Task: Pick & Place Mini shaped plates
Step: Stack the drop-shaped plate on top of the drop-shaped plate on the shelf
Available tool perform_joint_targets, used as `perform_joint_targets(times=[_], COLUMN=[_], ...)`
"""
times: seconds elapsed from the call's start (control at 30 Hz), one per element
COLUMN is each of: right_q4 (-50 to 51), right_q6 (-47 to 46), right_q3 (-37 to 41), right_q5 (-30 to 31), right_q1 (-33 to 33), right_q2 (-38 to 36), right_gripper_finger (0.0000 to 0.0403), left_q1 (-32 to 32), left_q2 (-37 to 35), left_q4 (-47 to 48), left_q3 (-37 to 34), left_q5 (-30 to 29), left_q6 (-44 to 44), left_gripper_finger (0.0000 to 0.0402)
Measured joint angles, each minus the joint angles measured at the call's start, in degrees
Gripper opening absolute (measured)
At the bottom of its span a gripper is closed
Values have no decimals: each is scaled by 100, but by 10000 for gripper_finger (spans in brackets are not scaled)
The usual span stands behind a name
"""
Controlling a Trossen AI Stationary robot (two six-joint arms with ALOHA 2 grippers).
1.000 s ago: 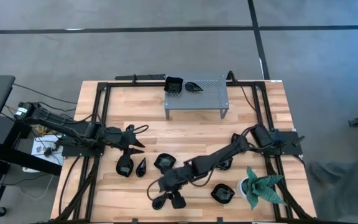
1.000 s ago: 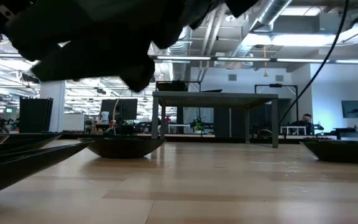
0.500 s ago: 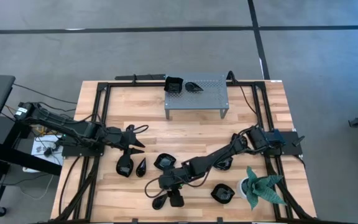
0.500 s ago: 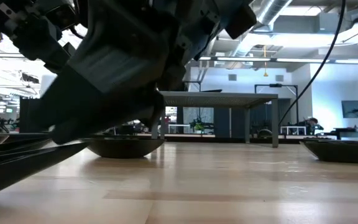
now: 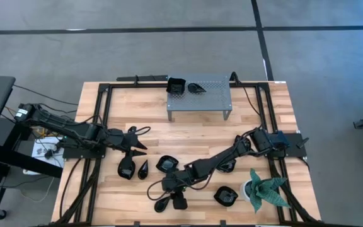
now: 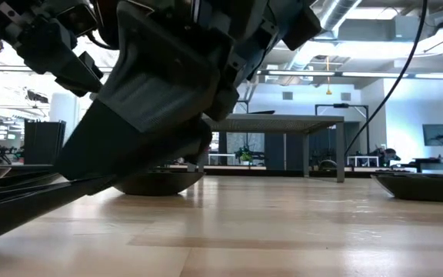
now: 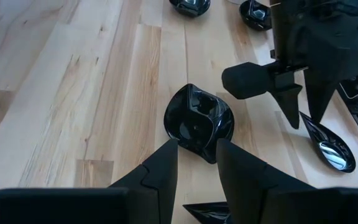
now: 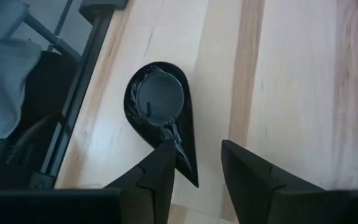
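Several glossy black mini shaped plates lie across the front half of the table (image 5: 188, 135), among them a wavy round one (image 5: 167, 164) (image 7: 197, 121). A square plate (image 5: 176, 85) and a leaf plate (image 5: 197, 87) sit on the grey shelf (image 5: 210, 101). My right gripper (image 5: 161, 190) (image 8: 197, 171) (image 7: 303, 115) is low over a teardrop plate (image 8: 160, 115) (image 5: 161, 205) (image 7: 329, 144) near the front edge. It is open, with the plate's pointed end between the fingertips. My left gripper (image 5: 137, 140) (image 7: 196, 165) hovers open at the left, holding nothing.
A green spiky plant (image 5: 266, 189) stands at the front right corner. Black frame rails (image 5: 103, 113) run along the table's sides. In the low view the right gripper (image 6: 152, 100) fills the left half, with plates (image 6: 421, 185) and the shelf (image 6: 271, 119) behind it.
My right gripper has dropped lower over the teardrop plate near the front edge, and its fingers have narrowed a little. The left arm has not moved.
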State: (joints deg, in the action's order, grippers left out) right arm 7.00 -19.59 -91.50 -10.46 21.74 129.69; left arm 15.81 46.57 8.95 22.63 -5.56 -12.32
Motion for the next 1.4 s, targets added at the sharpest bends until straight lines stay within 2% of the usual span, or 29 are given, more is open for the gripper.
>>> perform_joint_targets(times=[0.2, 0.53, 0.9, 1.1, 1.27, 1.4], right_q4=[71, 87, 147, 1288, 2332, 3600], right_q6=[0, 10, -433, -374, 181, 305], right_q3=[0, 0, -109, -260, -265, -271], right_q5=[-16, -415, -474, -461, 268, 1555], right_q1=[-1, 0, -45, -201, -358, -520], right_q2=[0, 0, -80, -658, -1646, -2596], right_gripper_finger=[103, 6, 3, 2, 1, 1], left_q1=[0, 0, 1, 2, 1, 2], left_q2=[0, 0, 0, 1, 31, 48], left_q4=[0, -2, -5, -56, -119, -144], left_q3=[2, 2, 2, 2, 11, 11], left_q5=[0, 0, -2, -42, -43, -42], left_q6=[0, 0, 0, 0, -1, 0], left_gripper_finger=[113, 113, 113, 113, 113, 113])
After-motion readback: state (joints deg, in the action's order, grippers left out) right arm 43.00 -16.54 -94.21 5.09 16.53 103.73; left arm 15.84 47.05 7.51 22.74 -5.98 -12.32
